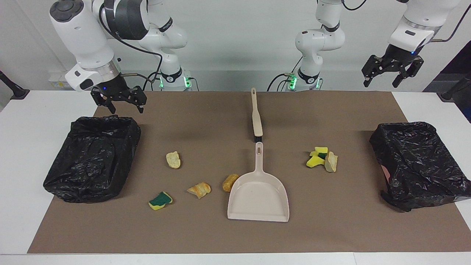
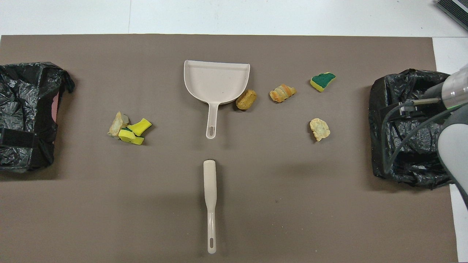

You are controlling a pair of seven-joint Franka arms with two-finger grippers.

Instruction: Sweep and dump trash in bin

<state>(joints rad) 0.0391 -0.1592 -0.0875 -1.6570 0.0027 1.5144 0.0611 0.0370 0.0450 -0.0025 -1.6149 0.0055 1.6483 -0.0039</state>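
While no writing readable, dustpan beside trash.

The dustpan and brush are moulded in smooth beige plastic. Both bins are lined with crinkled, glossy black bags. A matt brown paper mat is spread beneath the dustpan.

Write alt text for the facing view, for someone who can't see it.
A beige dustpan and brush lie untouched mid-table among scattered trash scraps, with a black-lined bin at each end. Both arms hang raised near the robots' edge, left tool and right tool open and empty.
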